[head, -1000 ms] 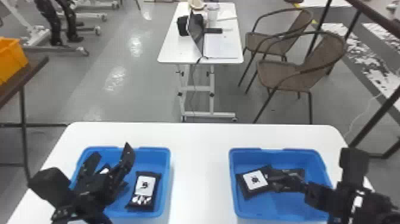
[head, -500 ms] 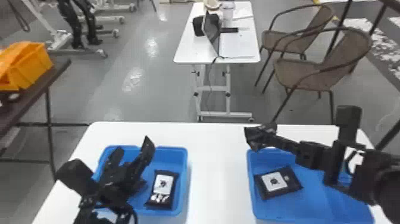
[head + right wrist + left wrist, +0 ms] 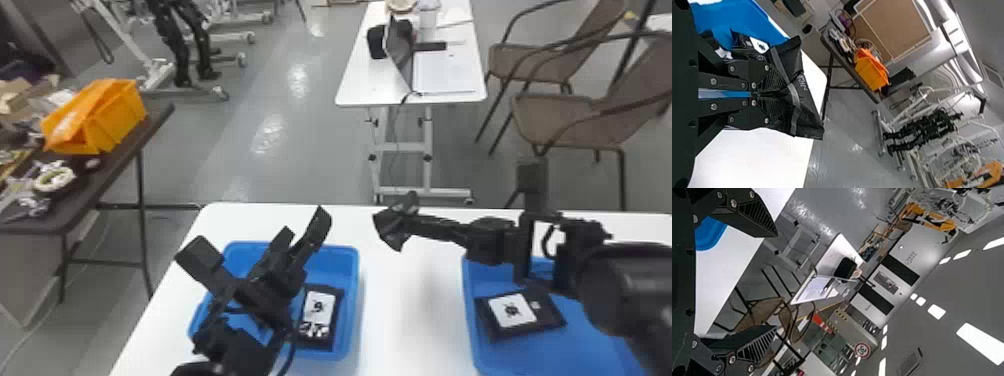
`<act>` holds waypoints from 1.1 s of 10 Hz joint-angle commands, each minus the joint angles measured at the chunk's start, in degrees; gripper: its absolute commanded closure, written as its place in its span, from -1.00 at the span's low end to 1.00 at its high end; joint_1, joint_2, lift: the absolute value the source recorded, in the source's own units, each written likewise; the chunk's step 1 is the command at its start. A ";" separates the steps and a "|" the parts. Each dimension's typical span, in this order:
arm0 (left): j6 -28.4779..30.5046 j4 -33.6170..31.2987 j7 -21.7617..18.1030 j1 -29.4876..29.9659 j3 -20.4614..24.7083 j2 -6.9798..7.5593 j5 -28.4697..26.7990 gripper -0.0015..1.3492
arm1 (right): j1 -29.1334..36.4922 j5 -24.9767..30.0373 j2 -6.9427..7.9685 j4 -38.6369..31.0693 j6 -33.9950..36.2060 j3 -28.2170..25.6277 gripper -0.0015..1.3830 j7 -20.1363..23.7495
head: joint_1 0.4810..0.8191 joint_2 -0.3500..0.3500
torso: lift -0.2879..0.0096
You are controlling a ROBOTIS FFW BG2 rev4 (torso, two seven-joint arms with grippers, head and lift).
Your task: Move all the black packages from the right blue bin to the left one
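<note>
My right gripper (image 3: 412,225) is over the table between the bins, shut on a black package (image 3: 392,227); in the right wrist view the gripper (image 3: 770,94) pinches the crumpled package (image 3: 799,98). Another black package with a white label (image 3: 547,312) lies in the right blue bin (image 3: 467,320). The left blue bin (image 3: 353,280) holds a black package (image 3: 331,327) along its right side. Above that bin my left gripper (image 3: 306,231) stands open; in the left wrist view nothing lies between the fingers of the gripper (image 3: 774,282).
The white table (image 3: 410,300) carries both bins. At the left, a dark side table (image 3: 120,140) holds an orange bin (image 3: 120,115). Behind stand a white desk (image 3: 350,85) with a laptop and brown chairs (image 3: 560,117).
My right gripper has lifted a package out of the right bin and carried it left over the table. The head view has swung left. My left arm stays above the left bin.
</note>
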 commanded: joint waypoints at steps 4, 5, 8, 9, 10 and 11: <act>9.42 0.00 -4.59 -4.46 0.09 0.09 1.99 -0.69 | -5.47 -5.21 -0.42 5.26 -3.63 10.38 0.58 1.46 | 0.27 0.70 | 0.67; 10.48 0.00 -5.03 -4.72 0.00 0.09 1.99 -0.69 | -5.56 -5.48 -0.51 5.44 -3.81 10.65 0.58 1.46 | 0.27 0.71 | 0.67; 13.99 0.00 -6.35 -5.69 0.44 0.09 1.64 -0.02 | -5.73 -6.09 -0.42 6.14 -4.78 10.65 0.58 1.46 | 0.27 0.69 | 0.67; 15.75 0.00 -6.08 -5.69 0.79 -0.08 1.73 0.51 | -5.82 -6.18 -0.42 6.23 -5.04 10.56 0.58 1.46 | 0.27 0.68 | 0.67; 16.63 -0.44 -5.73 -5.60 1.05 -0.52 0.23 0.78 | -5.73 -6.27 -0.42 6.23 -5.13 10.56 0.58 1.46 | 0.27 0.68 | 0.67; 16.63 -1.05 -4.68 -5.34 1.23 -0.96 0.41 0.80 | -5.64 -6.36 -0.42 6.40 -5.13 10.56 0.58 1.46 | 0.27 0.68 | 0.67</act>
